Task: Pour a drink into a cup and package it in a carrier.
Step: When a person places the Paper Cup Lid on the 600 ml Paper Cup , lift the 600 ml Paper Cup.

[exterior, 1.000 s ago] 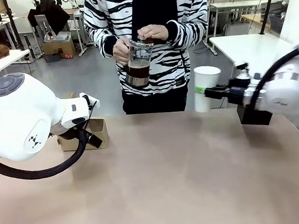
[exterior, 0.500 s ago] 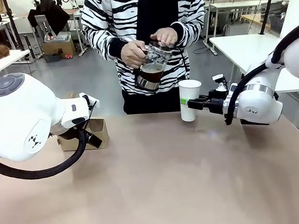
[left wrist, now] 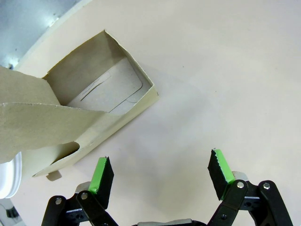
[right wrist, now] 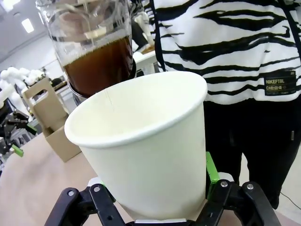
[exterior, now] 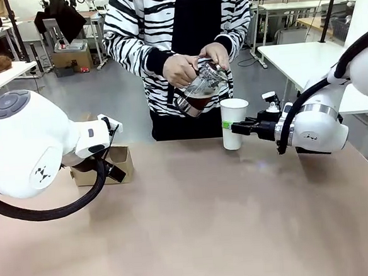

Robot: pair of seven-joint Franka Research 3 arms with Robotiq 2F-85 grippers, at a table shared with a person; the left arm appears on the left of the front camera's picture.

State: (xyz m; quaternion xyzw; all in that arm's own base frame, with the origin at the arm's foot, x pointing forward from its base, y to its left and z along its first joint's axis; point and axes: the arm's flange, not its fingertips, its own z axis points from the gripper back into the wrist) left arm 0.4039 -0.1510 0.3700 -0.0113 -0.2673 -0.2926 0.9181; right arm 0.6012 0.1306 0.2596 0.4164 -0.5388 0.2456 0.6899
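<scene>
Two things are meeting at the far edge of the tabletop (exterior: 203, 231) in the front view. The robot's right hand (exterior: 240, 128), reaching in from the right, is pinching a tall white paper cup (exterior: 234, 117) by its lower side and holding it upright. The person's hands (exterior: 180, 69) are tipping a clear glass jug with a metal frame (exterior: 201, 91) toward it. The jug is lying just to the robot's left of the cup's mouth and a little above it, its long axis leaning toward the rim, with the dark brown drink (exterior: 193, 103) gathering on the low side. A small brown cardboard carrier (exterior: 119, 163) is sitting well apart on the robot's left, partly behind the left arm, so that arm is the nearer one to it.

In the left wrist view, the left hand (left wrist: 162, 165) is hanging spread wide over bare tabletop, gripping nothing. The carrier (left wrist: 101, 92) is lying just beyond its fingertips and off to one side, one open compartment showing.

In the right wrist view, the right hand (right wrist: 155, 186) is clamping the cup (right wrist: 146, 155) from both sides. What shows of the cup's inside is looking white and dry, so the pour seems not yet begun. The jug (right wrist: 89, 28) and its drink (right wrist: 99, 66) are hovering above and beyond the far rim, off-centre. By my judgement, the spout needs to be coming over the open mouth while the cup is being held level.
</scene>
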